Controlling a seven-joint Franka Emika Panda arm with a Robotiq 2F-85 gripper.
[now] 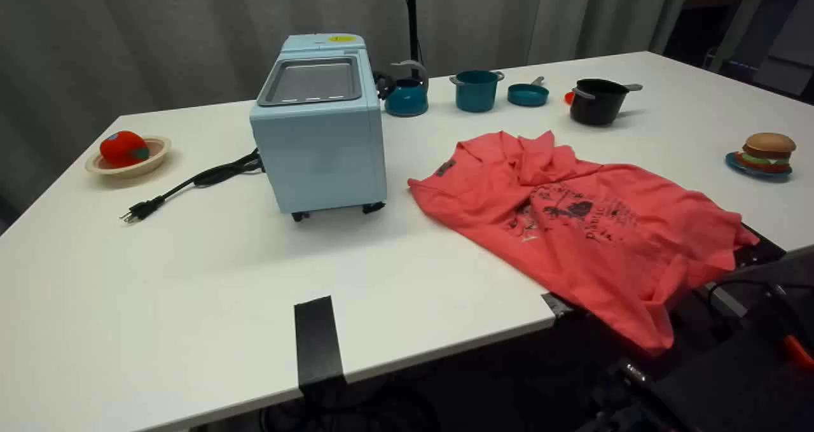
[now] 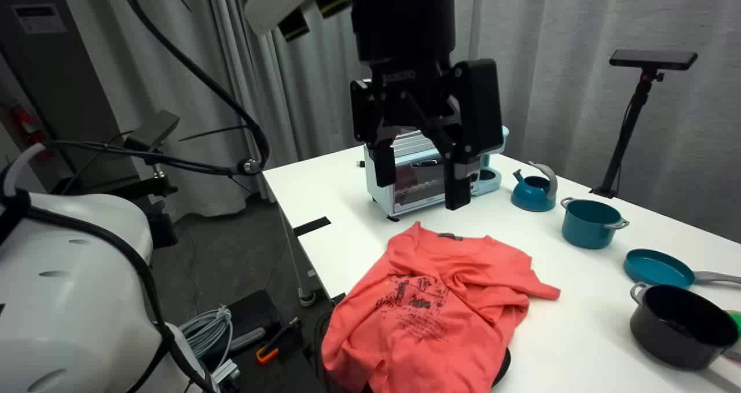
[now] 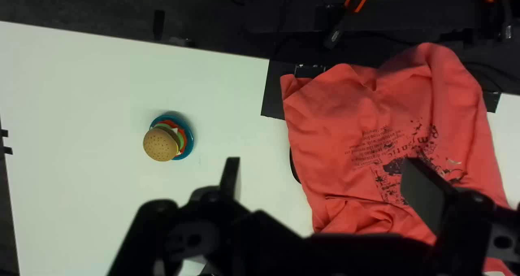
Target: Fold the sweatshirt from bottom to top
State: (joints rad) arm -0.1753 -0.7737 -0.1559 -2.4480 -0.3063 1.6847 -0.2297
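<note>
Hanging well above its work, the black two-fingered pincer [image 2: 421, 176] faces down toward a wrinkled coral-red fabric sweatshirt [image 1: 585, 235].

From where I stand, its fingers are spread wide with nothing between them. The sweatshirt lies below, untouched; in the wrist view it sits to the right, the finger [image 3: 422, 194] on that side overlapping its dark print [image 3: 392, 166]. Its length runs from the collar [image 2: 440, 244], toward the light-blue boxy appliance [image 1: 321, 158], to the lower end, drooping partly past the edge of the flat white tabletop [image 1: 191, 292]. I'd judge the fold not begun, and a descent to that lower end is needed. Long grey curtains [image 1: 483, 25] hang behind.
</note>
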